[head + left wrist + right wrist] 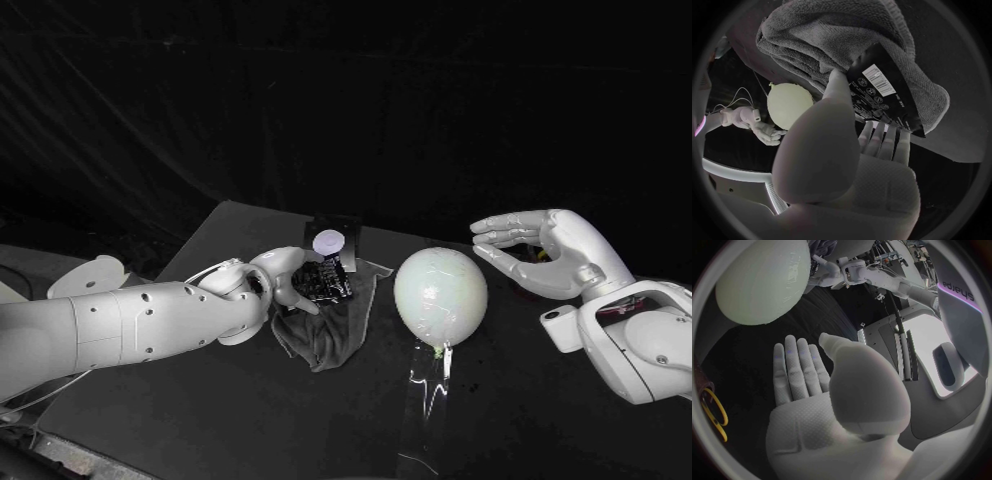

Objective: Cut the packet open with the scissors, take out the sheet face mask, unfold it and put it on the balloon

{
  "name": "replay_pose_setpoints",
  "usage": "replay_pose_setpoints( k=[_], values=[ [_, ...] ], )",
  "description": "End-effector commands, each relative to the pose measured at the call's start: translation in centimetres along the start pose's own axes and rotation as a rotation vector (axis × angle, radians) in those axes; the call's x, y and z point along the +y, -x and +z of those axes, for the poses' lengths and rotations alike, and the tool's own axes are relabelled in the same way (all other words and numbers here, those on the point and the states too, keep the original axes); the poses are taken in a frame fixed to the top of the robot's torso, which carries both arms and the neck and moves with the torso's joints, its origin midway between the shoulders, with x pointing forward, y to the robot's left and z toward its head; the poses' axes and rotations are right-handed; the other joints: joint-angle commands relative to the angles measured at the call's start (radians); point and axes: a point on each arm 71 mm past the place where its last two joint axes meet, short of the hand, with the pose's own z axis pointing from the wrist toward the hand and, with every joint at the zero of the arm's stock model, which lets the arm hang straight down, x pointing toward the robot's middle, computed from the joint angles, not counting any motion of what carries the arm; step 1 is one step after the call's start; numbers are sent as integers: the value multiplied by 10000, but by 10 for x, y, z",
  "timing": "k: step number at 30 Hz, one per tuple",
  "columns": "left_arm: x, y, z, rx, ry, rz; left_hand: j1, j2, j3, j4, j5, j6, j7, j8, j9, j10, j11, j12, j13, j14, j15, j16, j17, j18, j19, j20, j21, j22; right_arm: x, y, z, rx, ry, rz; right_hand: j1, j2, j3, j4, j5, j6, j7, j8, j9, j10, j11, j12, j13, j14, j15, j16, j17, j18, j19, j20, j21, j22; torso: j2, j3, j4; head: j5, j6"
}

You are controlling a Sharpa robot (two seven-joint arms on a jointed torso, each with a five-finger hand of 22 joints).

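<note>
The left hand [281,283] is part open around the black packet [330,266], thumb beside its edge and fingers underneath, with a grey towel [320,340] bunched behind and below the hand. The balloon [440,293] stands between the two hands, close to the packet. The right hand [541,252] hovers beside it, loosely curved and holding nothing, with the yellow scissors [718,407] lying near its fingers.

place: robot lab or studio | evidence: black cloth backdrop [346,90]; black counter [231,400]; white robot arms [116,325] over it
</note>
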Motion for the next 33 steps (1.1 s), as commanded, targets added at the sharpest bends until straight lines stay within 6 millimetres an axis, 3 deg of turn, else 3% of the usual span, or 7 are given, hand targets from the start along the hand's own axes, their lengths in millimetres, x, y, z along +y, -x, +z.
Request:
replay_pose_setpoints(
  k=[1, 2, 3, 11, 25, 32, 33],
  values=[
    [-3, 1, 0, -235, -239, -33, 79, 64, 88, -11, 51, 108, 7, 77, 26, 218, 18, 31, -12, 429, -13, 161, 126, 193, 137, 41, 109, 23, 0, -1, 0, 124, -2, 84, -74, 15, 79, 6, 46, 32, 53, -18, -5, -47, -39, -11, 17, -51, -15, -35, -15, 113, -48, 12, -40, -21, -4, 1, -1, -9, -11],
    [-3, 1, 0, -225, -237, -34, 79, 64, 88, -11, 51, 108, 7, 77, 26, 218, 18, 31, -12, 429, -13, 161, 126, 193, 137, 41, 109, 23, 0, -1, 0, 124, -5, 86, -74, 15, 79, 6, 46, 32, 53, -18, -5, -47, -39, -11, 17, -51, -15, -35, -15, 113, -48, 12, -40, -21, -4, 1, -1, -9, -11],
    [-3, 1, 0, -209, -234, -34, 118, 152, 185, -15, 53, 231, 116, 125, 73, 576, 155, 82, -15, 1052, 36, 376, 279, 333, 742, 40, 348, 123, 0, -1, 0, 124, -9, 90, -74, 15, 79, 6, 46, 32, 53, -18, -5, -47, -39, -11, 17, -51, -15, -35, -15, 113, -48, 12, -40, -21, -6, 1, -1, -13, -11],
    [-1, 0, 1, -27, -129, -1, 237, 320, 369, -17, 41, 391, 322, 192, 136, 1149, 231, 59, -59, 1660, 78, 482, 360, 586, 1506, 51, 639, 215, 0, -1, -1, 150, -43, 129, -83, 23, 90, -1, 74, 47, 45, -11, -3, -36, -45, -6, 18, -49, -16, -40, -14, 115, -52, 15, -51, -32, -8, 3, -3, -31, -35],
    [1, -2, 2, 228, 58, 145, 478, 524, 614, -29, 29, 764, 710, 332, 275, 1662, 169, -37, -65, 1896, 20, 398, 312, 710, 1641, 33, 662, 168, 0, -2, -2, 183, -76, 167, -84, 29, 131, -45, 191, 80, 26, 7, 1, -6, -64, 3, 19, -43, -25, -55, -11, 120, -57, 18, -80, -63, -10, 3, -5, -64, -86],
    [1, -2, 3, 248, 24, 217, 666, 863, 986, -48, 16, 1275, 906, 522, 461, 2276, 106, -34, -28, 2313, -18, 437, 355, 730, 1812, 12, 703, 148, 0, -2, -3, 191, -90, 177, -84, 33, 151, -62, 241, 88, 21, 11, 2, 3, -68, 5, 18, -39, -27, -60, -10, 122, -55, 18, -89, -74, -8, 7, -3, -88, -121],
    [1, -2, 3, 236, 1, 218, 762, 1053, 1196, -59, 7, 1566, 902, 627, 566, 2637, 98, 27, 2, 2716, -20, 563, 444, 742, 2202, 7, 853, 201, 0, -2, -3, 192, -93, 178, -84, 33, 151, -62, 241, 88, 21, 11, 2, 3, -68, 5, 18, -39, -27, -60, -10, 122, -55, 18, -89, -74, -8, 6, -1, -91, -123]
  ],
)
